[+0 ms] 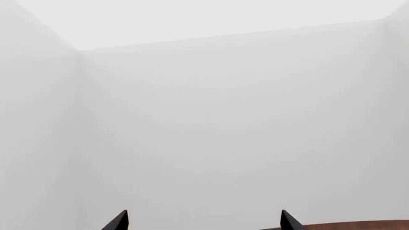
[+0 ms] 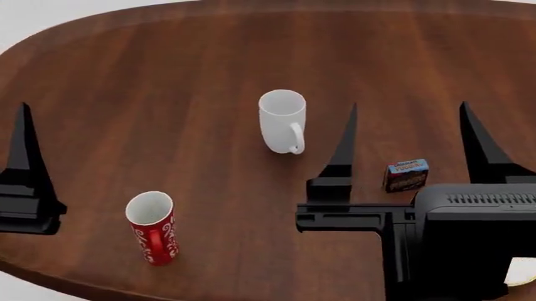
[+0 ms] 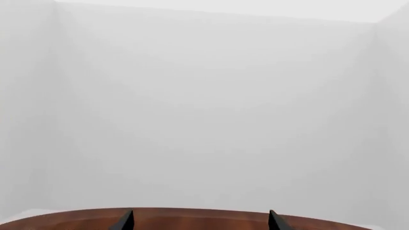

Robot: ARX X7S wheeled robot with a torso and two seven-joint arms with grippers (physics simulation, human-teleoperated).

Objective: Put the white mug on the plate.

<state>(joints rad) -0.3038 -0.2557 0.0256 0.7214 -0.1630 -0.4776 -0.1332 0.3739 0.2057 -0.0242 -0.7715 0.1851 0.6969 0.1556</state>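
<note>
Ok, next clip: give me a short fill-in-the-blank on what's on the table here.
1. The white mug stands upright with its ____ toward the robot.
2. Between the right gripper fingers lies the small chocolate ____.
3. The mug near the left gripper is ____ with white swirls.

Missing words: handle; box; red

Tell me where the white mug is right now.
In the head view the white mug stands upright mid-table, beyond the red mug and left of the right gripper.
</note>
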